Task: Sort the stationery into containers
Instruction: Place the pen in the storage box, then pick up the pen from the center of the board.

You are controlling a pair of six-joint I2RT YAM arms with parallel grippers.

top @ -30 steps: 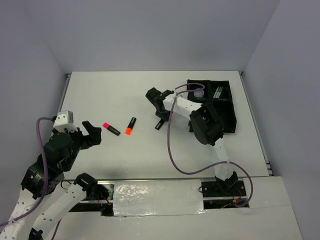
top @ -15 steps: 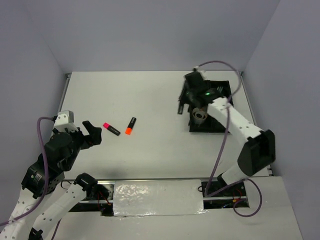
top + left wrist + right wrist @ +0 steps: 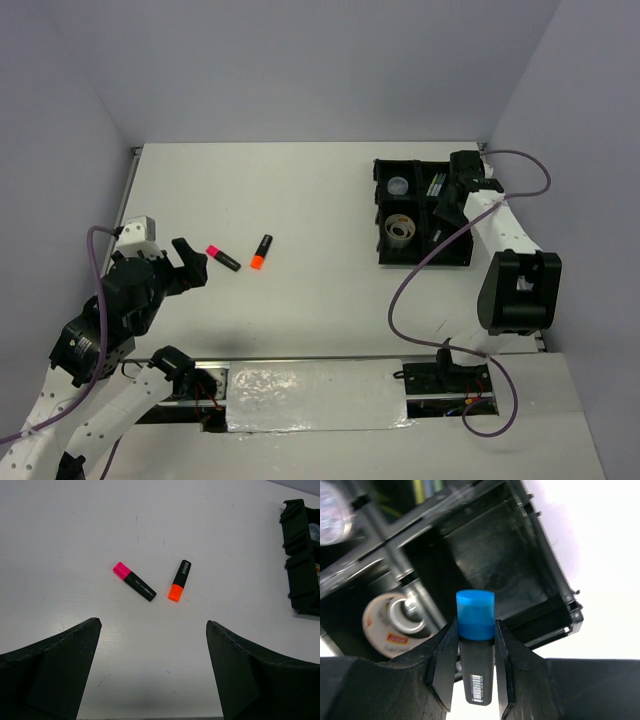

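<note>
Partly sorted, more to go

Already the silvery tape ring (image 3: 401, 229), clear round pot (image 3: 398, 186) and thin pale sticks (image 3: 437, 185) sit in the black four-compartment plastic tray (image 3: 425, 263); the right claw (image 3: 475, 626) pinches the blue-ended black marker (image 3: 475, 607) above its empty compartment; the pink-ended black marker (image 3: 222, 257) and orange-ended black marker (image 3: 261, 251) lie on the white tabletop (image 3: 300, 190), just ahead of the left claw (image 3: 152, 625), spread wide.

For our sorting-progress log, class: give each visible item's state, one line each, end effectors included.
pink marker: lying on table, unsorted.
orange marker: lying on table, unsorted.
blue marker: gripped over tray.
tape ring: in tray compartment.
clear pot: in tray compartment.
pale sticks: in tray compartment.
left end effector: open, empty.
right end effector: shut on blue marker.
</note>
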